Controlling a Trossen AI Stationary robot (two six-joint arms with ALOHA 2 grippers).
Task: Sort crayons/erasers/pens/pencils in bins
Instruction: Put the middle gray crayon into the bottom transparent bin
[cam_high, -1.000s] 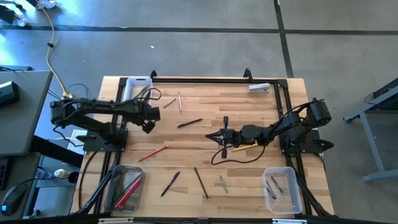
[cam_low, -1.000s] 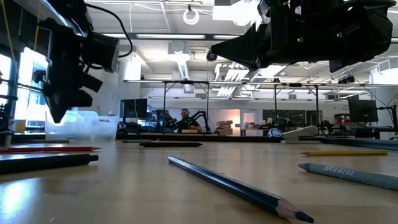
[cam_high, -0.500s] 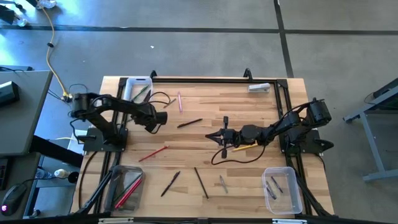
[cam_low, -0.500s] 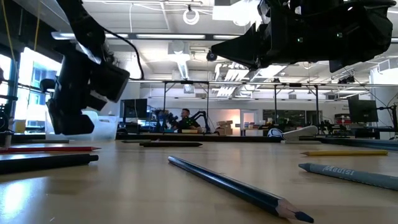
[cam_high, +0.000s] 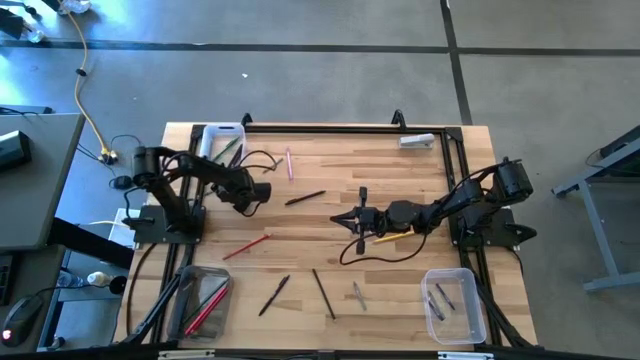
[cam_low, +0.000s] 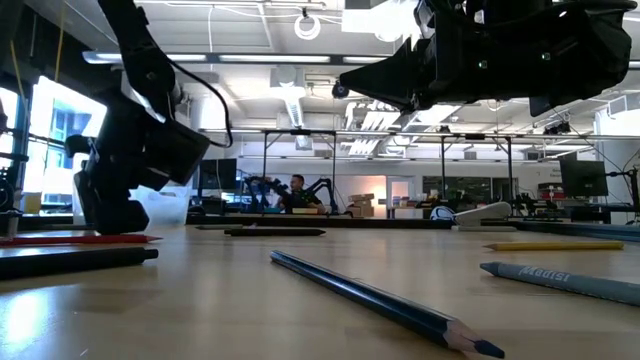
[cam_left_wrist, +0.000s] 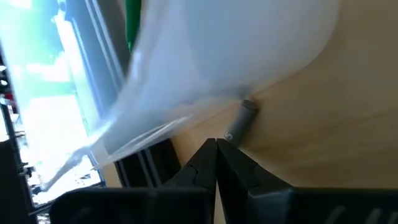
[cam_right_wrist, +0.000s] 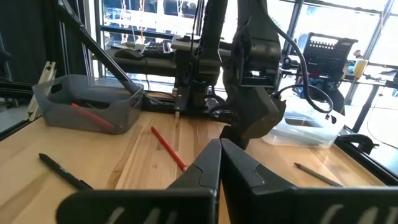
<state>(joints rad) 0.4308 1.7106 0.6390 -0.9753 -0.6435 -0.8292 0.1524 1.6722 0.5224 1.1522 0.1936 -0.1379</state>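
Clearly the left end effector (cam_high: 262, 190) hangs low with its fingers pressed together on nothing, just beside the white-rimmed bin (cam_high: 222, 143) at the far left of the tabletop (cam_high: 330, 215). Descending there, it could shove the bin or flick the grey stick (cam_left_wrist: 239, 119) under it. The right end effector (cam_high: 345, 219), also pressed together, waits mid-tabletop, near the yellow pencil (cam_high: 388, 238).

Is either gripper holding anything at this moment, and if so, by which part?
Nothing is held. The left gripper is shut and empty, its tips beside a small grey stick near the white-rimmed bin. The right gripper is shut and empty above mid-table.
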